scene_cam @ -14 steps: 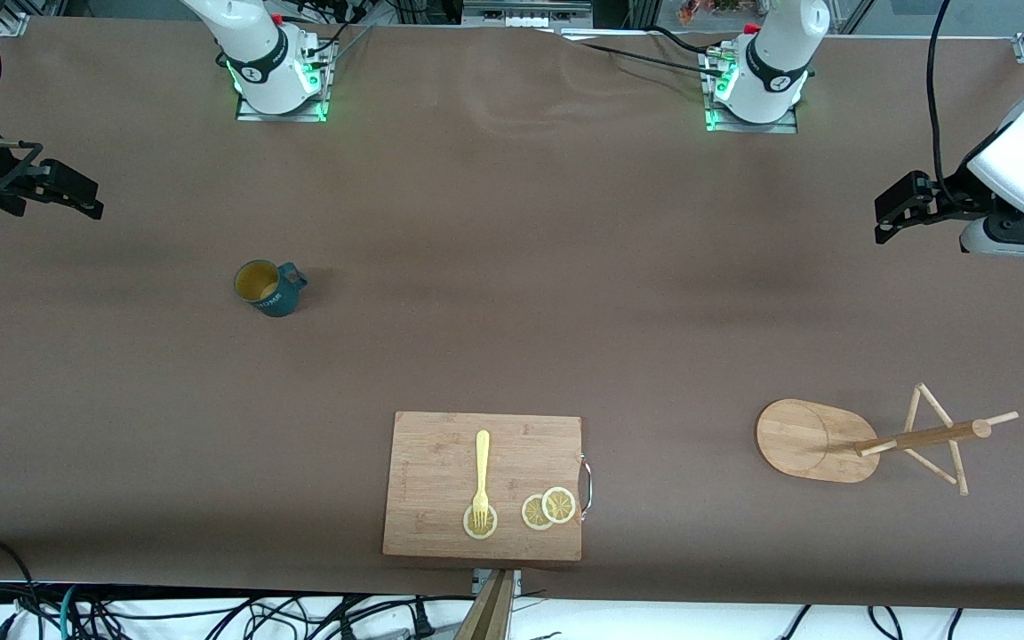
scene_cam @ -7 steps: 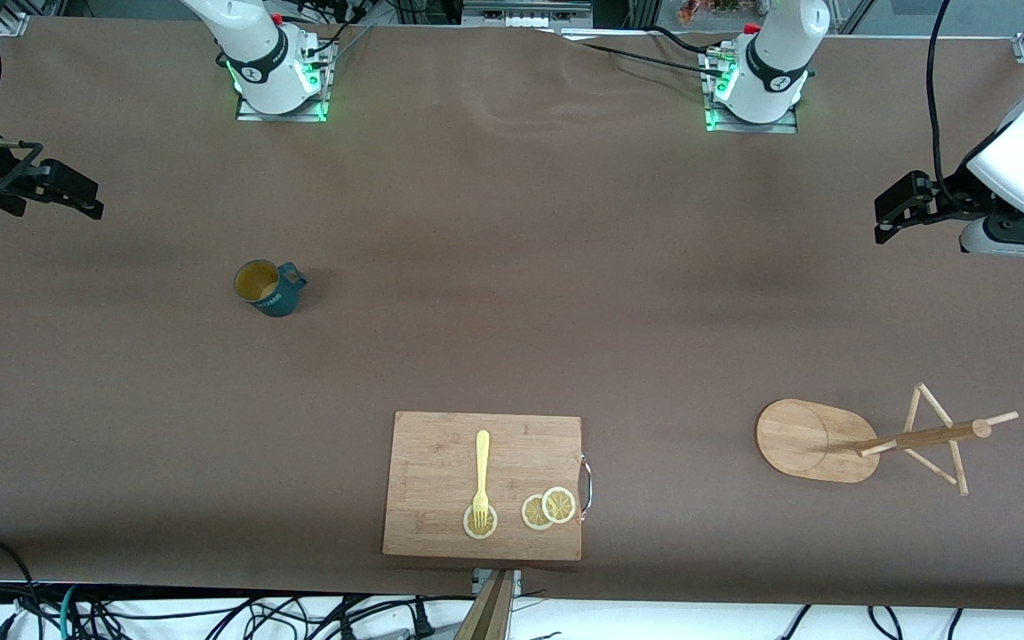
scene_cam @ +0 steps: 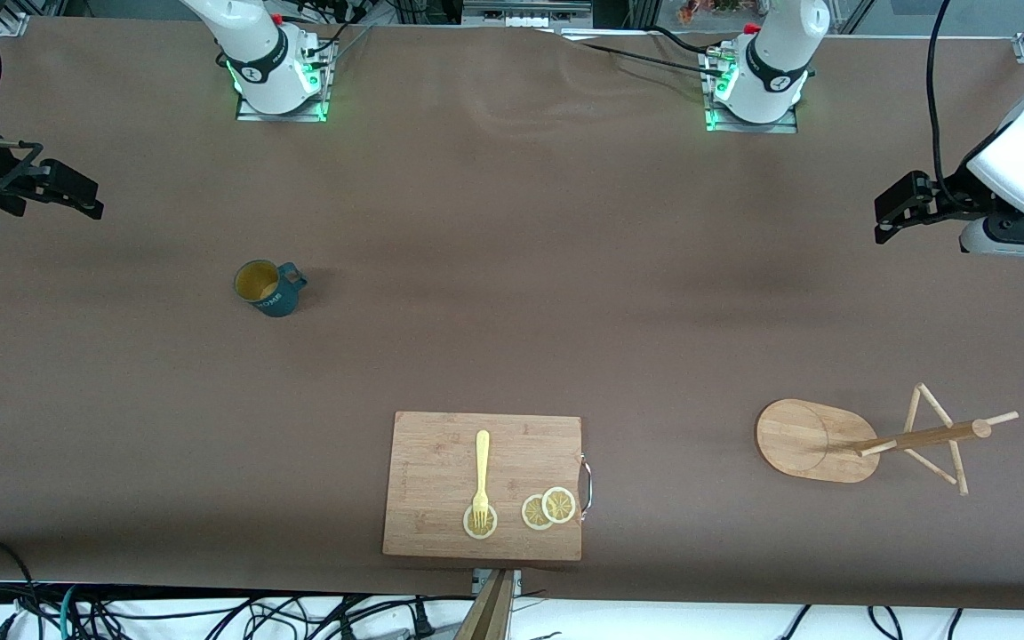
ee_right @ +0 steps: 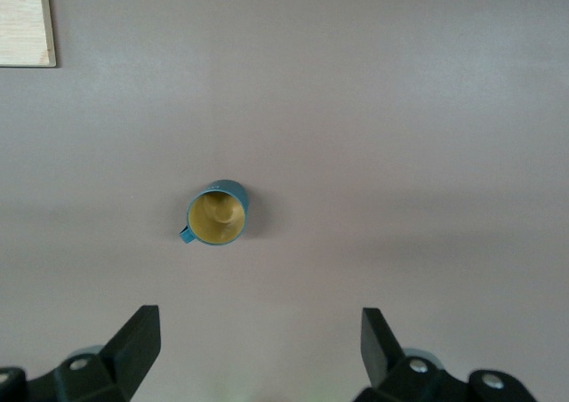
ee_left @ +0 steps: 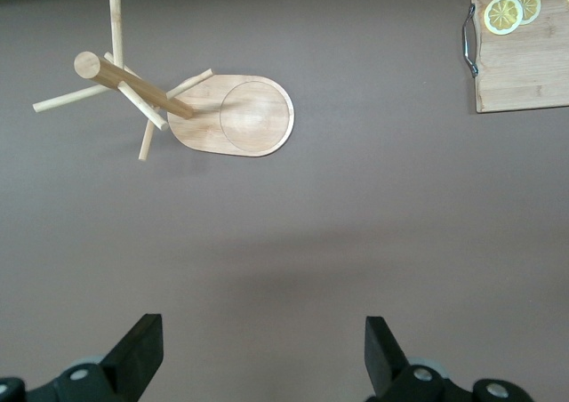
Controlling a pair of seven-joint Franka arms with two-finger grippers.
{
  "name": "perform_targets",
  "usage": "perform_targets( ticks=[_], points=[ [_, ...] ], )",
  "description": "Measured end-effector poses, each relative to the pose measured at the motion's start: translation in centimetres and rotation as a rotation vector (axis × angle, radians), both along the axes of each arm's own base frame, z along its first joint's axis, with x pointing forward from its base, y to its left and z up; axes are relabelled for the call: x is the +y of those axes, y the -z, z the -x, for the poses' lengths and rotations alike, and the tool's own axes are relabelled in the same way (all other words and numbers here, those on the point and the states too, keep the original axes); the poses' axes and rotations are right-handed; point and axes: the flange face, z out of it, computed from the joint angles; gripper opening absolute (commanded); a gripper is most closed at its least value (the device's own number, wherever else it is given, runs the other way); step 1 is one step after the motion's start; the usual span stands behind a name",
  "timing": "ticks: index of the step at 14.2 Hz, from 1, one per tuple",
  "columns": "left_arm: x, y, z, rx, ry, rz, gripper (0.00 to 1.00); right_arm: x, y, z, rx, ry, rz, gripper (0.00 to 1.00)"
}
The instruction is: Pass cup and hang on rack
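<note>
Your cup (scene_cam: pixel 267 288) is a little dark teal mug, yellow inside, with pale lettering on its side. It stands upright, mouth up, in the middle-left of the front frame, with its handle sticking out toward the frame's right.

The rack (scene_cam: pixel 868 439) sits lower right in that frame, bamboo, with an oval base. From this angle the post reads as leaning toward the right edge, pegs fanning off it. Cutting board (scene_cam: pixel 484 485) is at bottom center with a fork (scene_cam: pixel 481 476) and lemon slices (scene_cam: pixel 548 508).

Your right gripper (scene_cam: pixel 68 191) hangs at the frame's left edge, fingers spread wide, holding nothing. The left gripper (scene_cam: pixel 899 204) is the same at the right edge: wide apart, empty.
</note>
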Motion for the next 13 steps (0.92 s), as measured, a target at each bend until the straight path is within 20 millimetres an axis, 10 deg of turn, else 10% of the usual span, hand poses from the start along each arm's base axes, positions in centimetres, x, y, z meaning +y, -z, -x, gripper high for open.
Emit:
perform_targets(
  ticks=[13],
  points=[
    [0.64, 0.87, -0.53, 0.012, -0.007, -0.019, 1.00, 0.12, 0.05, 0.03, 0.003, -0.002, 0.000, 1.00]
  ],
)
